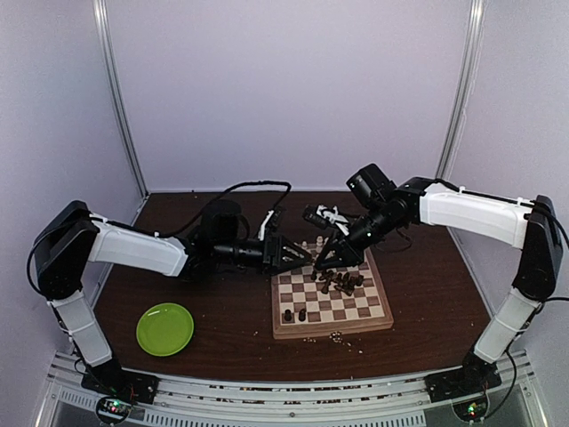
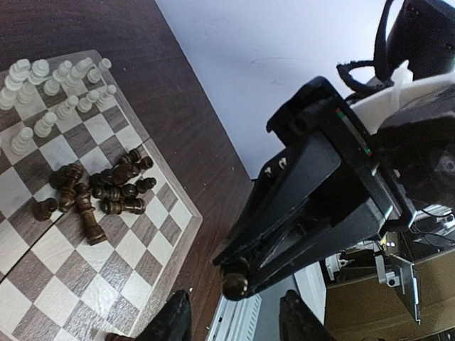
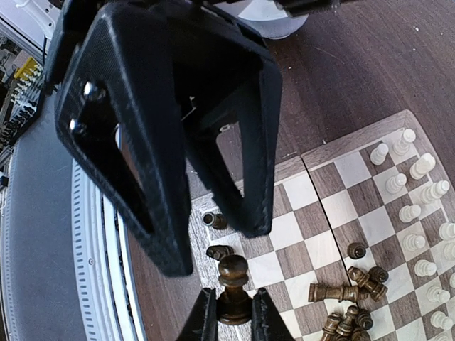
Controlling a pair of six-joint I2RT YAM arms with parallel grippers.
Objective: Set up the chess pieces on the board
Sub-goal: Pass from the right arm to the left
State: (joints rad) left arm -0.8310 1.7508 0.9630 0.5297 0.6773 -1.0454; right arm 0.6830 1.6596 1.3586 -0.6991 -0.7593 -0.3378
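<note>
The board (image 1: 329, 329) lies at mid table. A dark brown pawn (image 3: 233, 273) is held upright above the board's left squares, with my right gripper (image 3: 233, 297) shut on its base. My left gripper (image 2: 238, 323) stands open right beside it, one finger (image 3: 163, 142) on either side just past the pawn's head, not touching. The same pawn (image 2: 236, 280) shows at the right gripper's tips in the left wrist view. A heap of fallen dark chess pieces (image 1: 342, 283) lies mid board. Cream pieces (image 2: 57, 92) stand in rows along one edge. Two dark pieces (image 1: 294, 314) stand near the front-left corner.
A round green plate (image 1: 165, 328) sits at the front left of the table. Dark tabletop is behind the board. Pale crumbs (image 1: 336, 336) lie off the board's front edge. Both arms meet over the board's far-left corner.
</note>
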